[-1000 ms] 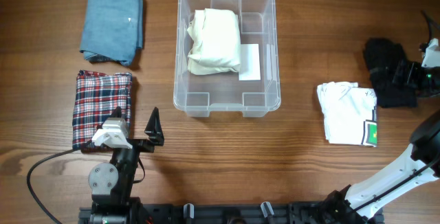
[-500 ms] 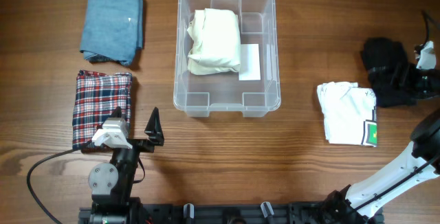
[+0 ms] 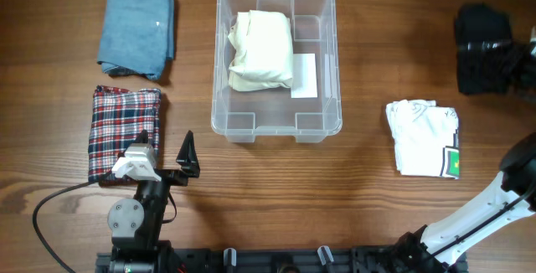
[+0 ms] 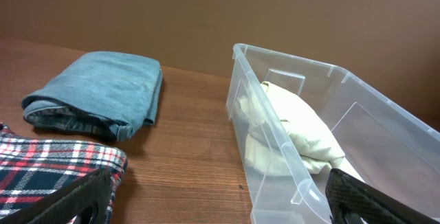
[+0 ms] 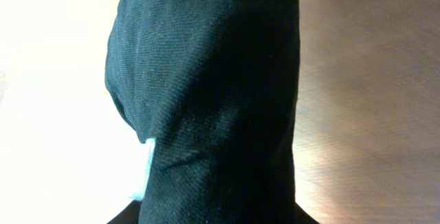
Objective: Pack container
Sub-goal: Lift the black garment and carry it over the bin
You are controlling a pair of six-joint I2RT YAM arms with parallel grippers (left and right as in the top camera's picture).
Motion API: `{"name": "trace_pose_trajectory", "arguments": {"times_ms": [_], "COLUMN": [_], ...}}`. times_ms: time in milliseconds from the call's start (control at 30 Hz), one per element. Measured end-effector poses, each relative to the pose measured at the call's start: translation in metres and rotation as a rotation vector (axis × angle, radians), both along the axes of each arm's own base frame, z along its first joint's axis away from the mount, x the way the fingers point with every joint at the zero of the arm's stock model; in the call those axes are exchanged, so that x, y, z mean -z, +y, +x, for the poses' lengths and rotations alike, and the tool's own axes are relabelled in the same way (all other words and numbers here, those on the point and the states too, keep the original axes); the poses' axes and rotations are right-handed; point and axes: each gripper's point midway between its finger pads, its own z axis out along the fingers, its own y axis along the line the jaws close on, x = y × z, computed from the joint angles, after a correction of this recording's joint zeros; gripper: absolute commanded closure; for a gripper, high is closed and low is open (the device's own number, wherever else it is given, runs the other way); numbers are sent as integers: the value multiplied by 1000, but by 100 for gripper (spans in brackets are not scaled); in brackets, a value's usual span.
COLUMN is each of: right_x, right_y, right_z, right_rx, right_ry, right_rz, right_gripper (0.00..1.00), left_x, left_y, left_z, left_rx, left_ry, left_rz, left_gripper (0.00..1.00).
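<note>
The clear plastic container (image 3: 221, 72) stands at the table's back middle, holding a folded cream garment (image 3: 261, 51) beside its white label (image 3: 305, 76). In the left wrist view the container (image 4: 295, 159) and the cream garment (image 4: 295, 124) lie ahead to the right. My left gripper (image 3: 165, 151) rests open near the front left, nothing between its fingers (image 4: 69, 200). At the far right edge my right gripper (image 3: 511, 59) is shut on a black garment (image 3: 483, 47). The dark cloth (image 5: 213, 107) fills the right wrist view and hides the fingers.
A folded blue denim piece (image 3: 136, 34) lies at the back left and a red plaid shirt (image 3: 124, 131) in front of it, next to my left gripper. A folded white garment (image 3: 423, 137) with a green tag lies right of the container.
My right gripper has closed on the black garment and carried it toward the back of the table, away from the white garment. The left arm has not moved.
</note>
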Motion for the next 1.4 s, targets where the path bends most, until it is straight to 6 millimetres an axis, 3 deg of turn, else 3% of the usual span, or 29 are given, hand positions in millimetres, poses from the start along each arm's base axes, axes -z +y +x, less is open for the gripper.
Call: {"name": "trace_pose_trajectory", "arguments": {"times_ms": [133, 233, 300, 367, 467, 500, 567, 767, 867, 967, 1133, 1267, 1400], "right_x": [-62, -116, -147, -180, -201, -201, -195, -167, -144, -109, -58, -38, -37], "right_y": [38, 90, 129, 182, 252, 276, 305, 370, 396, 413, 418, 415, 414], "right_z": [14, 23, 27, 30, 30, 31, 32, 39, 41, 45, 53, 57, 58], "right_rx": [-53, -130, -173, -221, -244, -231, -214, -123, -114, -90, -34, 0, 13], "right_ry": [-112, -191, -229, -267, -261, -238, -197, -93, -32, 51, 150, 188, 188], "right_rz": [29, 5, -21, -57, -94, -106, -112, -124, -116, -125, -168, -186, -189], "right_gripper": [65, 64, 64, 64, 64, 64, 64, 64, 63, 62, 58, 49, 47], "left_x": [0, 0, 0, 0, 0, 0, 0, 0, 0, 0, 0, 0, 0], "left_y": [0, 0, 0, 0, 0, 0, 0, 0, 0, 0, 0, 0, 0], "left_z": [0, 0, 0, 0, 0, 0, 0, 0, 0, 0, 0, 0, 0], "left_rx": [0, 0, 0, 0, 0, 0, 0, 0, 0, 0, 0, 0, 0], "left_ry": [0, 0, 0, 0, 0, 0, 0, 0, 0, 0, 0, 0, 0], "left_rz": [0, 0, 0, 0, 0, 0, 0, 0, 0, 0, 0, 0, 0], "left_gripper": [0, 0, 0, 0, 0, 0, 0, 0, 0, 0, 0, 0, 0]}}
